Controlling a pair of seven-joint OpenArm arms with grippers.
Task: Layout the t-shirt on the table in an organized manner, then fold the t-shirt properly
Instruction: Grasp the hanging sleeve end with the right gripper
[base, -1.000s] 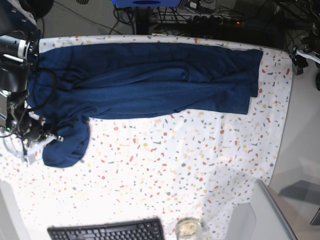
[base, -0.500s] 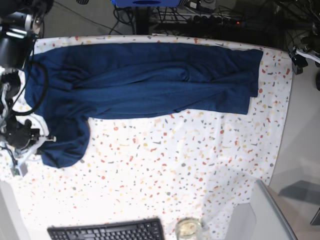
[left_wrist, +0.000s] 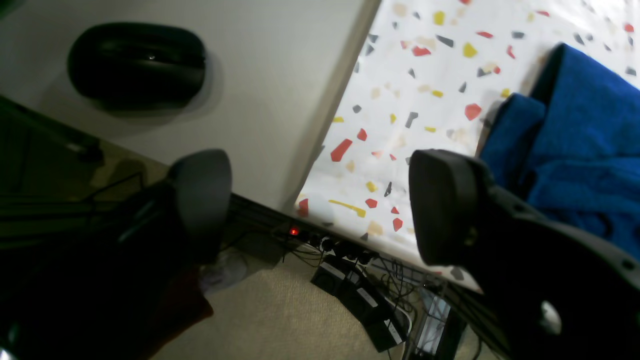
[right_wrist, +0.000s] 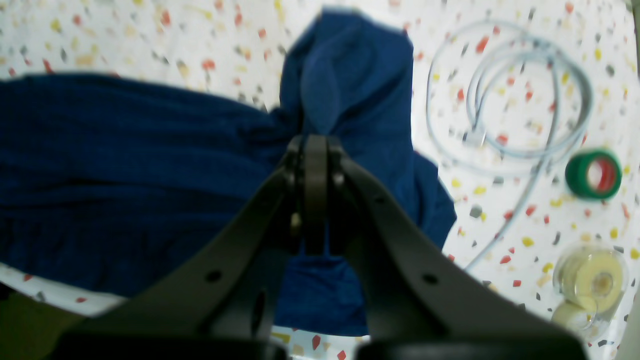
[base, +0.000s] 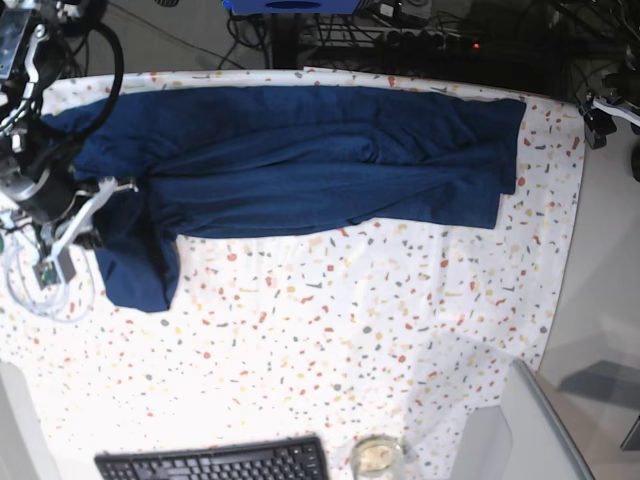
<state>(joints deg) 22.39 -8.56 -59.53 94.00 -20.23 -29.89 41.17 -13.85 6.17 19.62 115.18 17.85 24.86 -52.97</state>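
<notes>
From the base view I see the t-shirt (base: 300, 160) stretched along the far edge of the table (base: 400, 330), its long axis running side to side across the picture. One straight end lies at the picture's right, near the table's corner. The other end, at the picture's left, bunches up, with a flap hanging down toward the near side.

My right gripper (right_wrist: 315, 150) has its jaws pressed tight together, pinching a fold of navy cloth at that bunched end; the fabric rises to a peak just ahead of the fingertips. Beside it on the table lie a coiled pale cable (right_wrist: 505, 95), a green tape roll (right_wrist: 593, 174) and a pale tape roll (right_wrist: 592, 280).

My left gripper (left_wrist: 320, 205) hangs past the table's corner with jaws spread wide, holding nothing; the shirt's edge shows just beyond its right finger (left_wrist: 445, 205).
</notes>
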